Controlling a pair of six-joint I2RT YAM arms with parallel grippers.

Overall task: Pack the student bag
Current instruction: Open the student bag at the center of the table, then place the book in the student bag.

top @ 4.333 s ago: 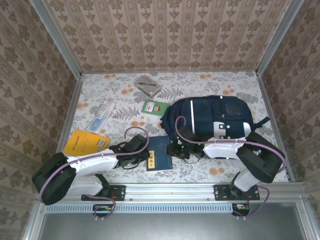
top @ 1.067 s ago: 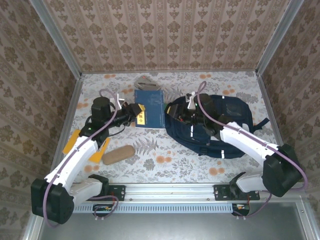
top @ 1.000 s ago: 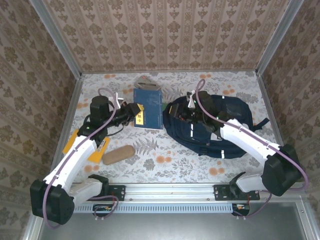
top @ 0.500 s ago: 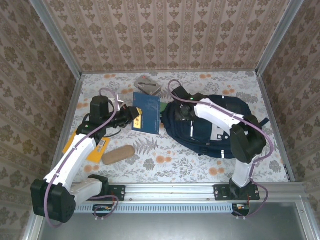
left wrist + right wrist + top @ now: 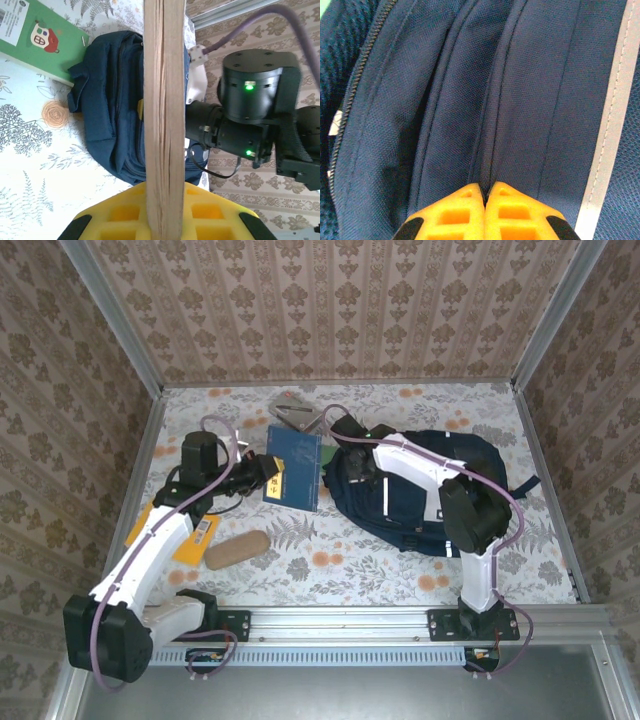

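The right pincer (image 5: 485, 197) is shut, its yellow fingers (image 5: 451, 216) pressed tip to tip against a raised seam of the student bag (image 5: 445, 100); whether any cloth is caught between them cannot be told. A zip (image 5: 359, 102) runs along the fabric to the left of the seam and a white stripe (image 5: 606, 125) to the right. From above, this right pincer (image 5: 360, 466) sits on the left end of the student bag (image 5: 425, 490), which lies flat on the right half of the flowered bench (image 5: 380, 570), the right arm bent back over it. The left pincer (image 5: 164, 220) is clamped on a blue book (image 5: 164, 100), seen here edge-on with its pale page block standing upright between the yellow fingers (image 5: 117, 220). Beyond the book are the student bag (image 5: 112, 115), the right arm's black wrist (image 5: 250, 110) and a green notebook (image 5: 37, 40) touching the bag's edge. In the top view the left pincer (image 5: 262, 472) holds the blue book (image 5: 293, 468) raised just left of the bag. A grey object (image 5: 295, 410) lies behind the book, a yellow book (image 5: 205, 535) lies partly under the left arm, and a brown pouch (image 5: 237, 547) lies just beside it.
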